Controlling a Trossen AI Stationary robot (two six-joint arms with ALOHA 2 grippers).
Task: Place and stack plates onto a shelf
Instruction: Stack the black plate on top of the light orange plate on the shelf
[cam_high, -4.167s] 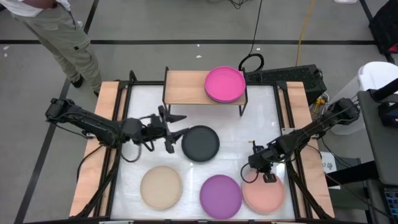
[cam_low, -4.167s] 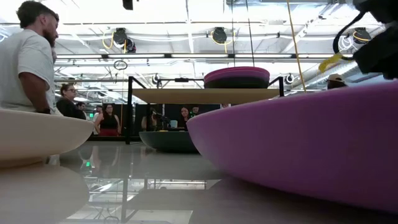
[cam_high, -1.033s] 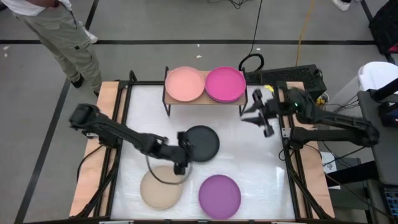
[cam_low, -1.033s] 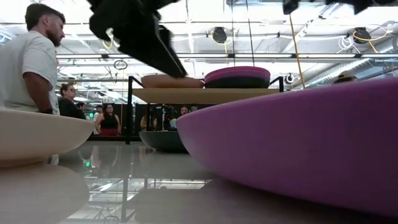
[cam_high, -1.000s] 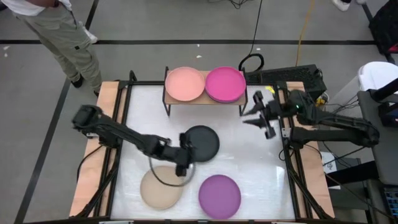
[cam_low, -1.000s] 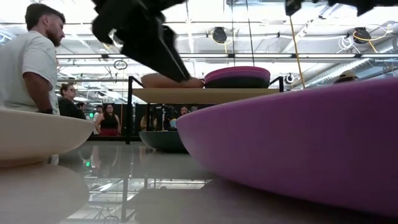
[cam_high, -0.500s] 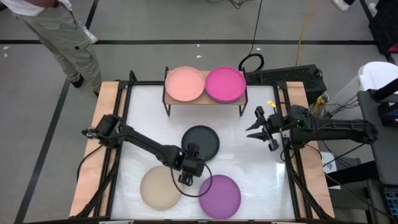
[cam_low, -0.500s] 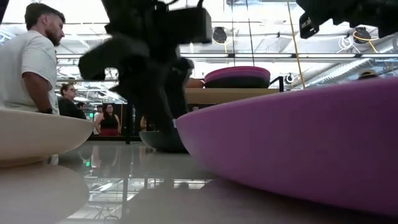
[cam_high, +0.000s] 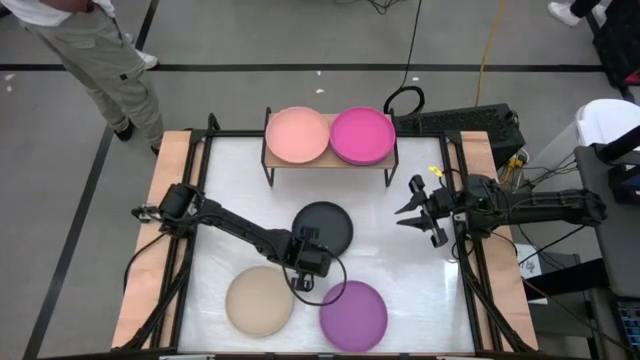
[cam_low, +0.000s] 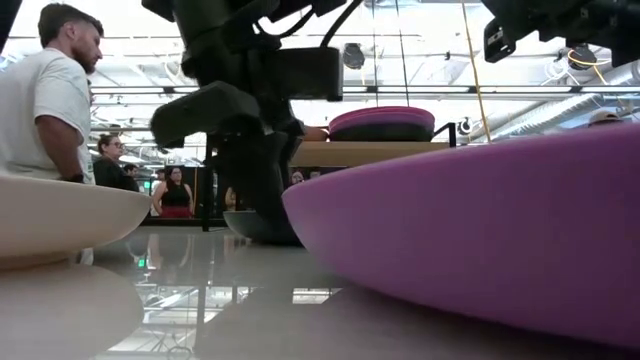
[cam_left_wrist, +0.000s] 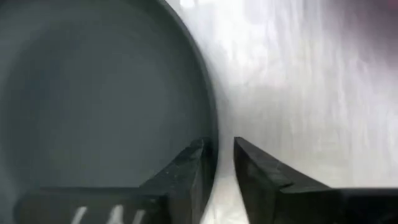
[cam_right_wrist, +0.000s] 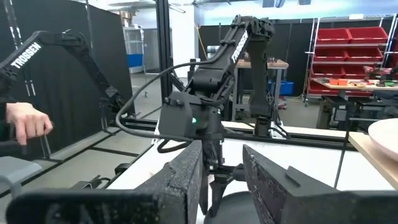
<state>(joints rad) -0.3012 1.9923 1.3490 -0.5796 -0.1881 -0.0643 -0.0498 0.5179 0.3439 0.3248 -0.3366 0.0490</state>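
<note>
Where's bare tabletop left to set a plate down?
Free: between the shelf legs and grey plate; the left strip above the beige plate; right of the purple plate. Crowded: mid-front, where the left pincer straddles the grey plate's rim.

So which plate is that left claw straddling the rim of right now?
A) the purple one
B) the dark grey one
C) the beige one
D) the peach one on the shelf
B: the left gripper has one finger on each side of the dark grey plate rim.
</note>
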